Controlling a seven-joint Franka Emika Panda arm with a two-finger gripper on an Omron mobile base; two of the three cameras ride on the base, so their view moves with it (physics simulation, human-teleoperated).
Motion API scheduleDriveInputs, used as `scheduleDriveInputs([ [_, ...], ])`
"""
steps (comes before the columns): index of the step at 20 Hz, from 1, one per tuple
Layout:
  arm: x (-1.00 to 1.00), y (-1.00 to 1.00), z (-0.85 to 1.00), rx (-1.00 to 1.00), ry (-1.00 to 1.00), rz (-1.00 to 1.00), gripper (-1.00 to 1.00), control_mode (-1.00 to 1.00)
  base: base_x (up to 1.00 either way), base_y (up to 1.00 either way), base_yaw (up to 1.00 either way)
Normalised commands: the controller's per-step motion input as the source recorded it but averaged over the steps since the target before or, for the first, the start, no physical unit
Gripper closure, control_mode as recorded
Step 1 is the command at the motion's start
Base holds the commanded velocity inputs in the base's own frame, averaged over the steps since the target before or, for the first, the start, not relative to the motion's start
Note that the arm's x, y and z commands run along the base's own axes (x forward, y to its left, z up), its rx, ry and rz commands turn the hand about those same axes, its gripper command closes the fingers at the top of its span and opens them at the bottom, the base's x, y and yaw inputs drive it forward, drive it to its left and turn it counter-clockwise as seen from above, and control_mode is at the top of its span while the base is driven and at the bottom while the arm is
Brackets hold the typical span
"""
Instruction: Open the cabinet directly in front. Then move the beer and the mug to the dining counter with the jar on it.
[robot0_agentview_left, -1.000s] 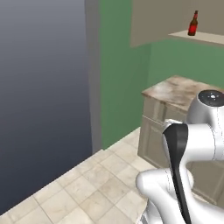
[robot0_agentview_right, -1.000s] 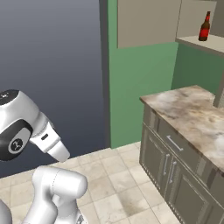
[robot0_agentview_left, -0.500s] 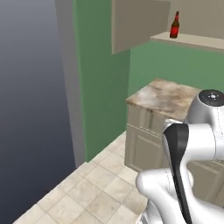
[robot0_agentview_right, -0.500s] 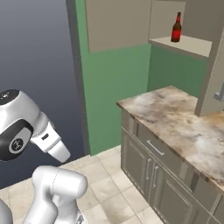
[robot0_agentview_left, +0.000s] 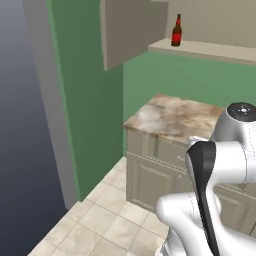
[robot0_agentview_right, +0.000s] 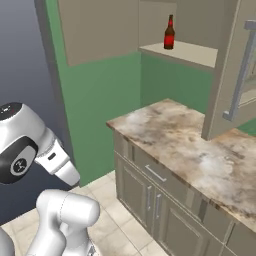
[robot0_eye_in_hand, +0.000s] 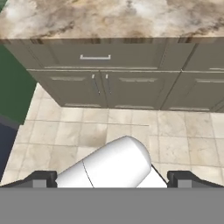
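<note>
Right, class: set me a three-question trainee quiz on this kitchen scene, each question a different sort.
1. True or false: the slim dark brown glass bottle with the red label stands upright on the beige cabinet shelf.
2. The beige wall cabinet doors are: A open, B shut.
3. Fill in: the hand's fingers are spread ____ and hold nothing.

Key: 1 true; 2 A; 3 open.

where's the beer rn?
The beer stands upright on the open cabinet's shelf, near its left end, above the marble worktop.
</note>
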Motion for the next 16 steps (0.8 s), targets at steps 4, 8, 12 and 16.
scheduleDriveInputs([
  [4, 0.00, 0.00, 0.00, 0.00, 0.00, 0.00, -1.00, 1.00, 0.58, 0.00, -0.31],
  [8, 0.00, 0.00, 0.00, 0.00, 0.00, 0.00, -1.00, 1.00, 0.55, 0.00, -0.30],
  [12, 0.00, 0.00, 0.00, 0.00, 0.00, 0.00, -1.00, 1.00, 0.43, 0.00, -0.29],
  [16, 0.00, 0.00, 0.00, 0.00, 0.00, 0.00, -1.00, 1.00, 0.43, 0.05, -0.28],
])
